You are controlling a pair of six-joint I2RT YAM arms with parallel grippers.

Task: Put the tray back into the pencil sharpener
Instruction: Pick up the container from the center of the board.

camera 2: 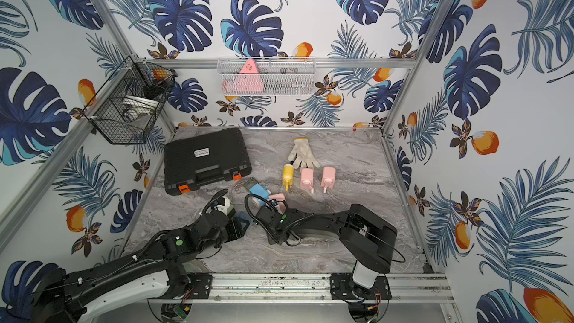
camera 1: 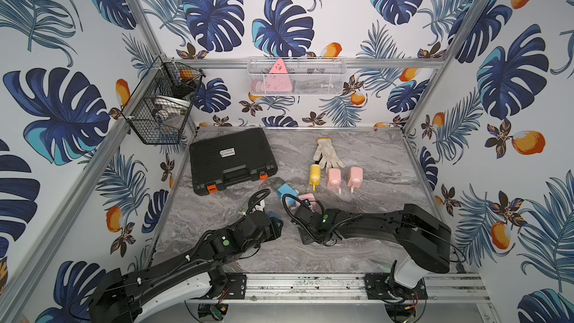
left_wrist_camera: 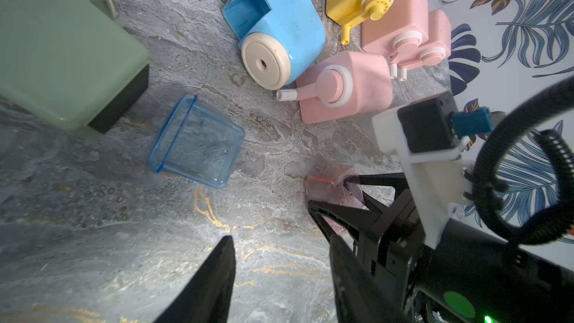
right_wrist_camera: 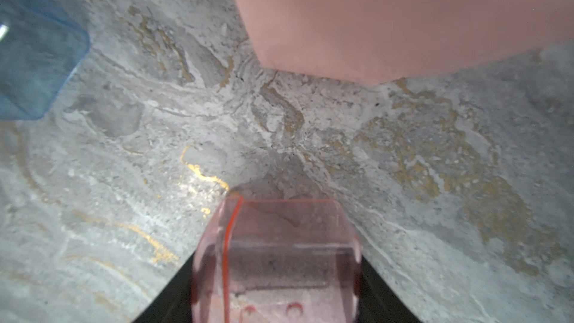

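A blue pencil sharpener (left_wrist_camera: 279,32) lies on its side on the marble table, its tray slot empty; it also shows in a top view (camera 1: 285,192). A clear blue tray (left_wrist_camera: 195,144) lies loose on the table between it and my left gripper (left_wrist_camera: 279,262), which is open with nothing between its fingers. My right gripper (right_wrist_camera: 276,262) is shut on a clear pink tray (right_wrist_camera: 279,243), held just above the table; the left wrist view shows that pink tray (left_wrist_camera: 335,187) between the black fingers. A green sharpener (left_wrist_camera: 62,51) stands close to the left gripper.
A pink pump bottle (left_wrist_camera: 344,88) lies against the blue sharpener. A yellow bottle (camera 1: 314,175), two pink bottles (camera 1: 334,178) and a white glove (camera 1: 327,152) lie further back. A black tool case (camera 1: 231,161) sits at the back left. Wire baskets (camera 1: 295,77) hang on the walls.
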